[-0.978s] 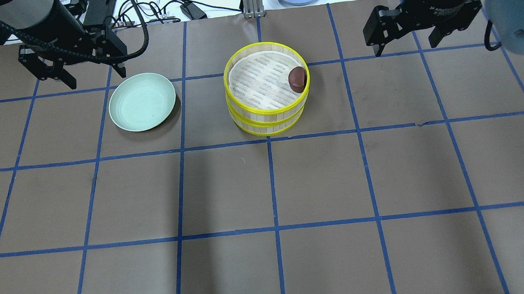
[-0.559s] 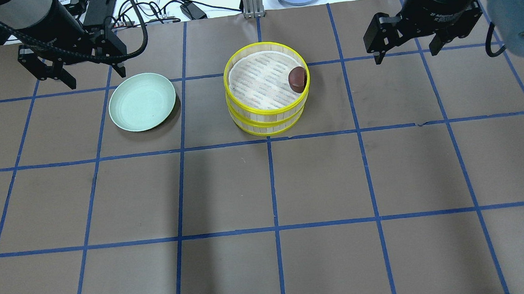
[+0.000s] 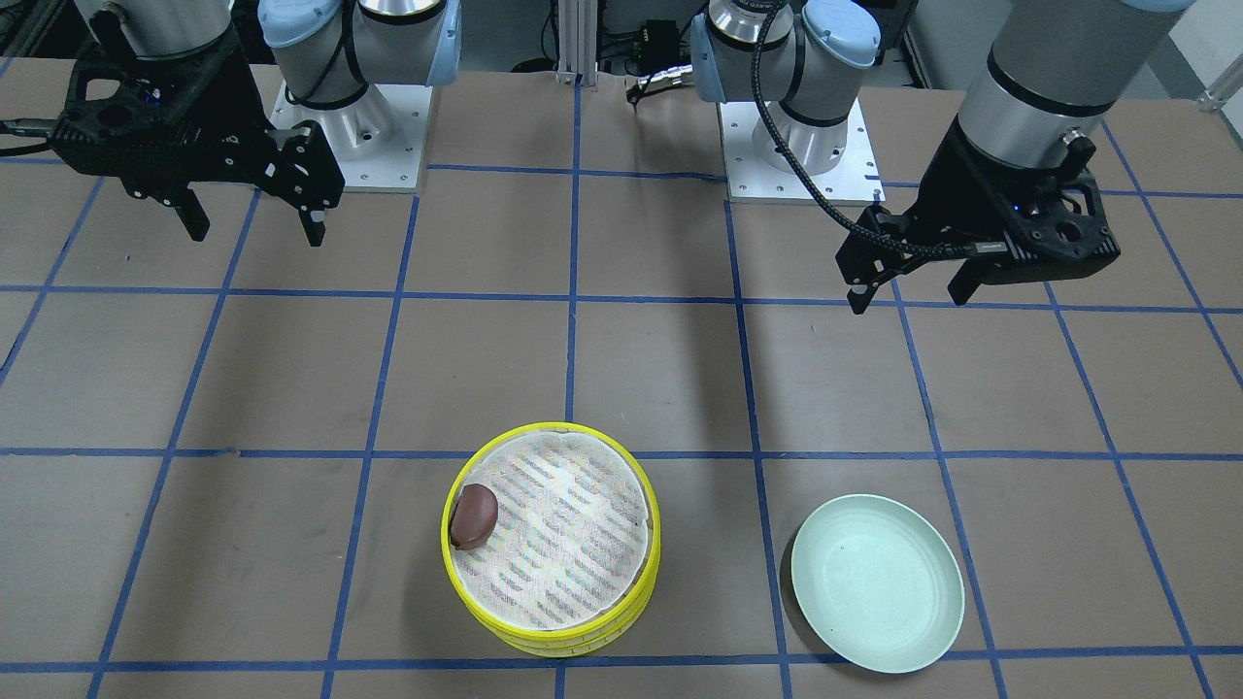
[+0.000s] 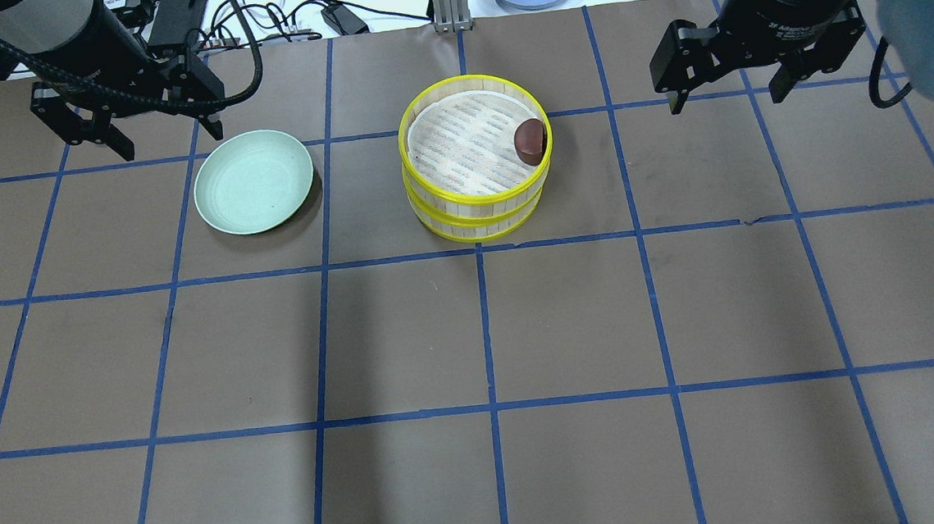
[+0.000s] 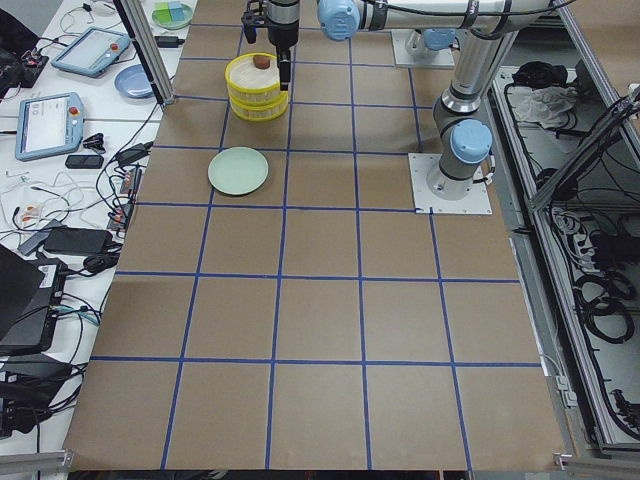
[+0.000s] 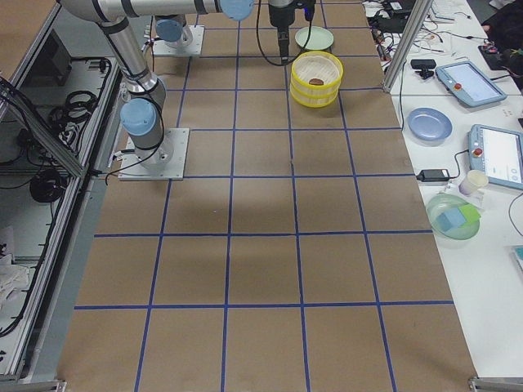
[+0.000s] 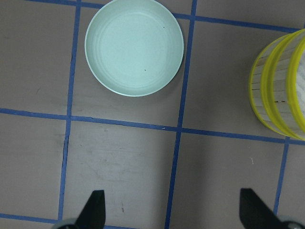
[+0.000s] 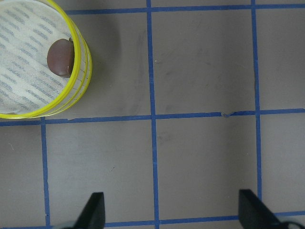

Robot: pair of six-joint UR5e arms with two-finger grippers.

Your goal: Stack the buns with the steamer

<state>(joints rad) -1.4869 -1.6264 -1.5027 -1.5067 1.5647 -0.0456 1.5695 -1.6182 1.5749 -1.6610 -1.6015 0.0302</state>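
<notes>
Overhead exterior is showing the steamer [image 4: 439, 210] sitting as a two-tier stack near the far middle of the desk [image 4: 570, 320], with the upper tier [image 4: 479, 199] resting squarely on the lower tier [image 4: 477, 230]. The brown bun [image 4: 530, 141] is lying on the cloth of the upper tier, touching its rim on the robot's right. The cream bun is showing in no view (it may be lying hidden in the lower tier, but that is only a guess). The green plate [image 4: 253, 181] is sitting near the stack, on the robot's left. The left pincer [image 4: 171, 139] and the right pincer [image 4: 725, 102] are both hanging wide, gripping nothing, well apart from the stack. Judging from this, the stacking is looking finished, with little or nothing left to do
</notes>
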